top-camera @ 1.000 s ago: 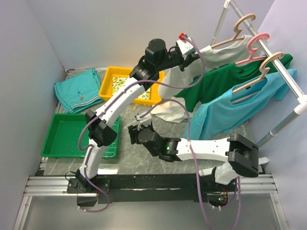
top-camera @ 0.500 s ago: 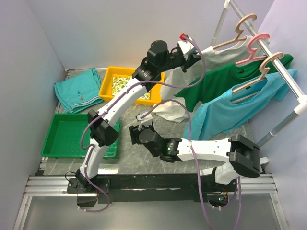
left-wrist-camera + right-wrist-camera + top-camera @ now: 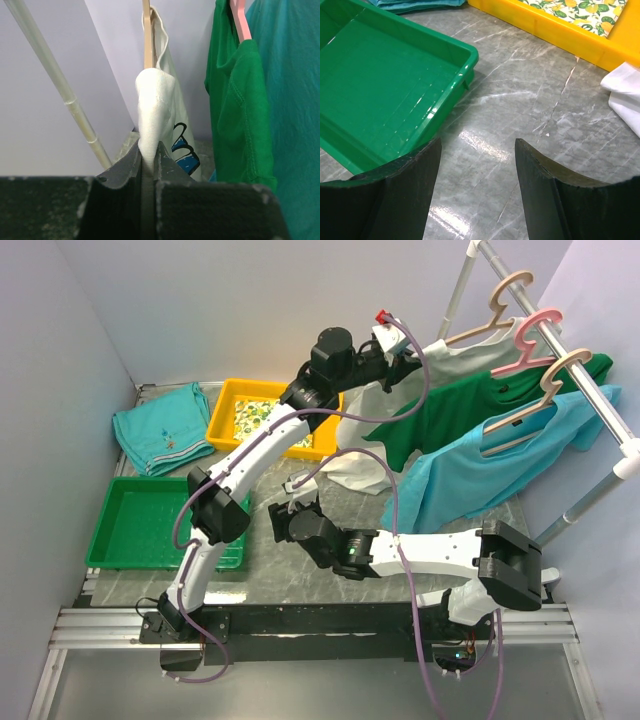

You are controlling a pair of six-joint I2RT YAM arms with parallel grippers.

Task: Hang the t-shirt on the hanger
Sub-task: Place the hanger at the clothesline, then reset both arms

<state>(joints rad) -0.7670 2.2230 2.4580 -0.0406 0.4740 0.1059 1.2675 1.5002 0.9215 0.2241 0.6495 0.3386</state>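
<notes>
The white t-shirt (image 3: 452, 356) with a blue print hangs partly over the beige hanger (image 3: 497, 312) on the rail at the back right, its lower part trailing to the table (image 3: 345, 465). My left gripper (image 3: 408, 362) is raised at the shirt and shut on a fold of its white cloth (image 3: 155, 107), just below the hanger's arm (image 3: 146, 35). My right gripper (image 3: 292, 488) is open and empty, low over the table, with bare marble between its fingers (image 3: 417, 167).
A green shirt (image 3: 455, 405) on a pink hanger (image 3: 535, 335) and a light blue shirt (image 3: 490, 465) on a tan hanger hang beside it. A yellow tray (image 3: 225, 405), green tray (image 3: 120, 515) and folded teal cloth (image 3: 160, 425) lie left.
My left gripper has moved a little and dipped slightly, carrying the shirt's cloth with it. The right arm has barely moved.
</notes>
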